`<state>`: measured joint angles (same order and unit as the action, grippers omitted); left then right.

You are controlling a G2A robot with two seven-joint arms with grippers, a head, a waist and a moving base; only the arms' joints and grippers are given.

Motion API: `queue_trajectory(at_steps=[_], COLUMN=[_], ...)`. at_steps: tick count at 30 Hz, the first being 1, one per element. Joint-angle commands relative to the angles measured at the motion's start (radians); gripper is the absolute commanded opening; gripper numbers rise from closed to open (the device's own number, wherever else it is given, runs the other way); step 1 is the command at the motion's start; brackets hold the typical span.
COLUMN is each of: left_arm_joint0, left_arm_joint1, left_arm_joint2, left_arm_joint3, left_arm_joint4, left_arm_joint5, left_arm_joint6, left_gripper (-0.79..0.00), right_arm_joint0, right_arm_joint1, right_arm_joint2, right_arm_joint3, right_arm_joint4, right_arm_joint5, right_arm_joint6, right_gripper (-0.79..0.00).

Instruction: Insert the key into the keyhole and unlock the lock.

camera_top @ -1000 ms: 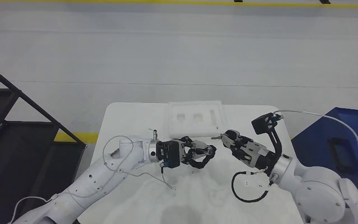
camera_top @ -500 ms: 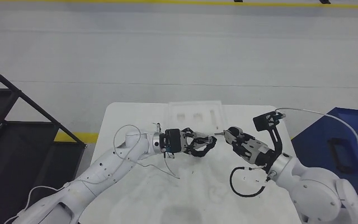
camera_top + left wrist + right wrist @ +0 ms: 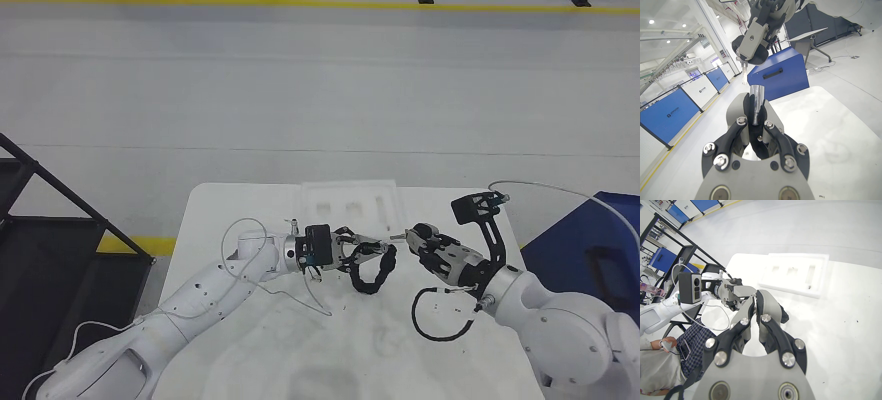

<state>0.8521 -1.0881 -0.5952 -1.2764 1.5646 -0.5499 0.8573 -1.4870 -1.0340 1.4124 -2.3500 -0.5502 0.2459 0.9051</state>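
The left gripper has its jaws pinching the lock by its chrome barrel. The barrel stands out past the fingertips, open end toward the other arm. The right gripper has its jaws pressed together on the head of the key, whose blade points at the barrel. The blade's tip is just beside the barrel's open end, a little off its line and not inside it. Both are held in the air above the white table. The left wrist view gives the clearest look at that gap between tip and barrel. The top view shows the lock's black cable loop hanging below the left gripper, with the two grippers nose to nose over the table's middle. In the right wrist view the key is only a thin sliver between the fingertips. That view also shows a white foam tray with three recesses lying on the table beyond the grippers.
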Motion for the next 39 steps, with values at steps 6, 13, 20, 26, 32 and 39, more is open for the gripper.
queue_trajectory(at_steps=[6, 13, 20, 26, 32, 39], left_arm_joint0=[0.000, 0.000, 0.000, 0.007, 0.006, -0.016], left_arm_joint1=[0.000, 0.000, 0.000, 0.000, -0.008, -0.032], left_arm_joint2=[0.000, 0.000, 0.000, -0.005, -0.020, -0.006], left_arm_joint3=[-0.001, -0.001, -0.001, -0.010, -0.025, 0.000], left_arm_joint4=[0.000, 0.000, 0.000, -0.003, 0.011, 0.026], left_arm_joint5=[0.000, 0.000, 0.000, 0.013, 0.026, 0.023], left_arm_joint6=[0.000, 0.000, 0.000, -0.024, -0.043, -0.035], left_gripper=[-0.785, -0.785, -0.785, -0.785, -0.785, -0.785], right_arm_joint0=[-0.001, -0.001, -0.001, -0.006, 0.011, 0.008], right_arm_joint1=[0.000, 0.000, 0.000, 0.004, 0.006, 0.004], right_arm_joint2=[0.000, 0.000, 0.000, 0.003, -0.016, -0.024], right_arm_joint3=[0.000, 0.000, 0.000, 0.000, 0.000, 0.000], right_arm_joint4=[0.000, 0.000, 0.000, -0.049, -0.094, -0.107], right_arm_joint5=[0.000, 0.000, 0.000, -0.043, -0.048, -0.036], right_arm_joint6=[0.000, 0.000, 0.000, -0.002, 0.027, -0.005], right_gripper=[-0.785, -0.785, -0.785, -0.785, -0.785, -0.785])
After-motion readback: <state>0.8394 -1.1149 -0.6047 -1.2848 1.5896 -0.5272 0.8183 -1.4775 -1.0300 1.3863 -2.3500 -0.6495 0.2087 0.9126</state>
